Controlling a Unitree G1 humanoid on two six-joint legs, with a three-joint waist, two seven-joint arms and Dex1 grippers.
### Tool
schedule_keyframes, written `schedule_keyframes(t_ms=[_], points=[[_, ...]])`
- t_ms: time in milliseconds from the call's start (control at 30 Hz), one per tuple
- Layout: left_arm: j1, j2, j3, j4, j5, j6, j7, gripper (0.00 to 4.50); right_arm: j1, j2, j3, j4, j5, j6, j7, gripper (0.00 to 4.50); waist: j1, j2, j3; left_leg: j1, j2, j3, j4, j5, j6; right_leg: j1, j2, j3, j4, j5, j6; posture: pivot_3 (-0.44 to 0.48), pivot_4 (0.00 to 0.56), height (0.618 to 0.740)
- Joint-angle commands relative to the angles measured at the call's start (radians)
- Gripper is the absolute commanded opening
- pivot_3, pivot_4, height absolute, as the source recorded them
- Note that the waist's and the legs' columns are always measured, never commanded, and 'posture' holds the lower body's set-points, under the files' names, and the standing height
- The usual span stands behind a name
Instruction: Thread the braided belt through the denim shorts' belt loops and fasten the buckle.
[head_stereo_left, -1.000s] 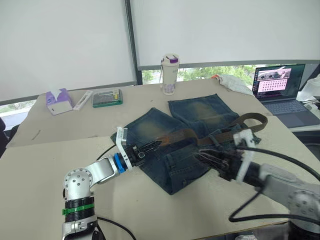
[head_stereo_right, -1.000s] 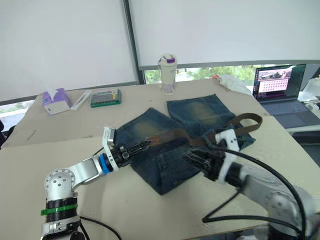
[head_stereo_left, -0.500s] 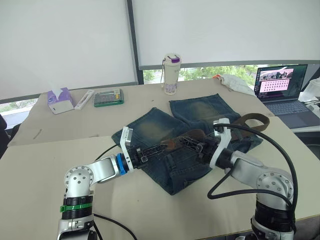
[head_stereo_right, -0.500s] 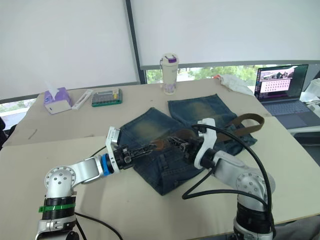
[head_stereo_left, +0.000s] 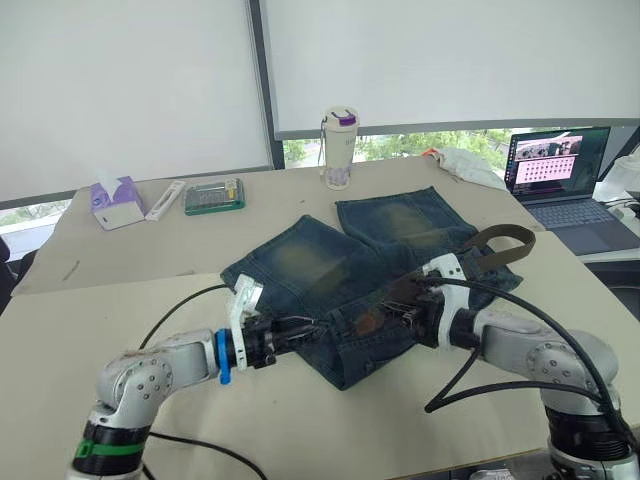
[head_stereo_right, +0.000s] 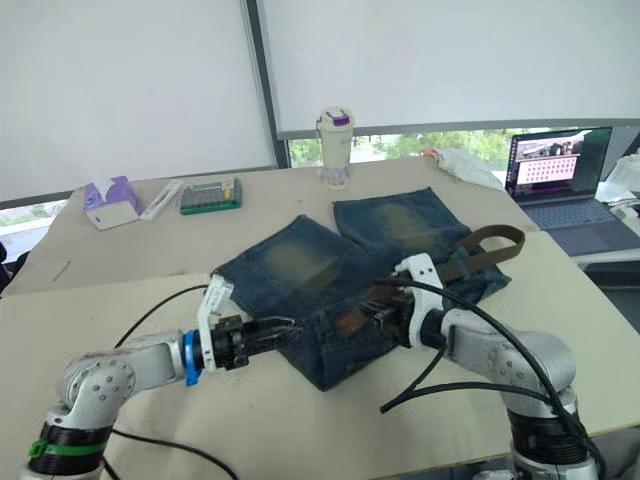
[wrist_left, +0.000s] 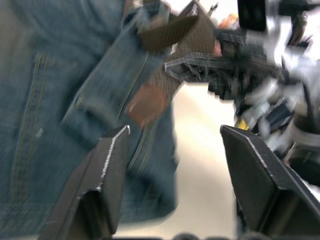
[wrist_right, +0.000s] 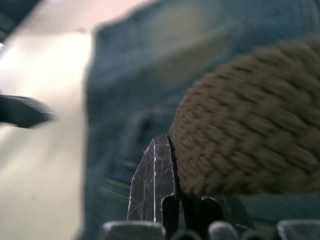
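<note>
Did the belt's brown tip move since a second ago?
Yes. The leather tip of the braided belt slid down the denim shorts, away from the tumbler, toward the near waistband, held by the right tool.

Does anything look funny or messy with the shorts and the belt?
A bit, yes. The braided belt is not lying flat along the waistband: it humps up in a loop over the right side of the denim shorts, and its reddish leather tip sticks out loose near the waistband. The right gripper pinches the belt.
</note>
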Motion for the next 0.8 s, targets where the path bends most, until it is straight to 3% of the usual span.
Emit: schedule_keyframes(t_ms=[33, 267, 800], points=[[0.042, 0.046, -0.07, -0.02, 0.147, -0.14, -0.108, 2.94, -0.022, 0.015, 0.029, 0.024, -0.054, -0.063, 0.027, 0.0, 0.0, 0.001, 0.0, 0.0, 0.0, 0.0, 0.0, 0.0, 0.0, 0.0, 0.0, 0.0, 0.0, 0.0, 0.0, 0.0, 0.15, 0.74], [0.077, 0.015, -0.115, 0.018, 0.257, -0.237, -0.138, 2.94, -0.041, 0.096, 0.092, 0.123, -0.157, -0.12, 0.031, 0.0, -0.004, 0.0, 0.0, 0.0, 0.001, -0.001, 0.0, -0.001, 0.002, 0.0, 0.0, 0.0, 0.0, 0.0, 0.0, 0.0, 0.15, 0.74], [0.144, 0.001, -0.089, 0.11, 0.322, -0.313, -0.201, 2.94, -0.101, 0.216, 0.089, 0.204, -0.29, -0.184, 0.026, 0.0, -0.009, 0.003, 0.0, 0.001, 0.001, -0.002, 0.0, -0.005, 0.009, -0.001, 0.0, -0.001, 0.0, 0.0, 0.0, 0.0, 0.15, 0.74]])
